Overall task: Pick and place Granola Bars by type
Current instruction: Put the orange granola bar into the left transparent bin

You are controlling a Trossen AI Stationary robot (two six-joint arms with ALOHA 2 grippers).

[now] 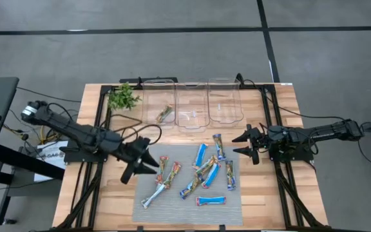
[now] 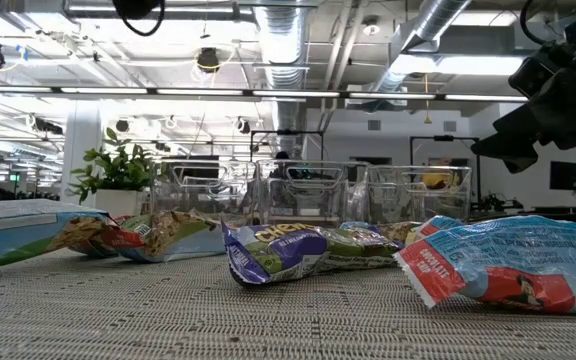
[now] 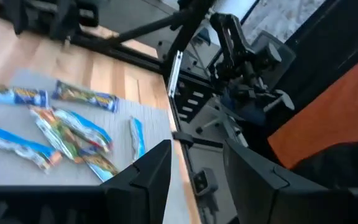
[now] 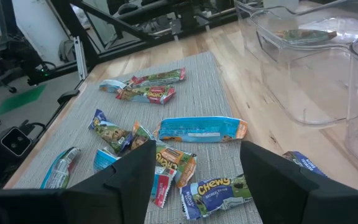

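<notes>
Foil-wrapped bars [image 1: 205, 171], about a dozen, scattered on the grey mat [image 1: 148, 216] at the near side of the table; blue-and-white ones mixed in with orange-green-brown ones, some overlapping in the middle cluster. One multicoloured bar [image 1: 165, 114] already lying in the left bin [image 1: 152, 87]; middle bin [image 1: 192, 125] and right bin [image 1: 240, 100] with no bar visible inside.

Probably light, thin and slick in the wrapper, soft enough to crumple a little, not fragile. Best taken across the narrow width near the middle; crimped ends likely to slip or fold. Easier to start with a bar lying alone at the edge of the pile, such as the blue one [image 1: 210, 201] nearest the front, than with the overlapped ones.

Left claw [image 1: 143, 162] above the mat's left edge, just beside the leftmost bars, fingers partly open, holding nothing, touching nothing visible. Right claw [image 1: 247, 143] off the mat's right side, near the right bin's front, also partly open and empty.

Farther back, green sprig [image 1: 123, 96] beside the left bin.
</notes>
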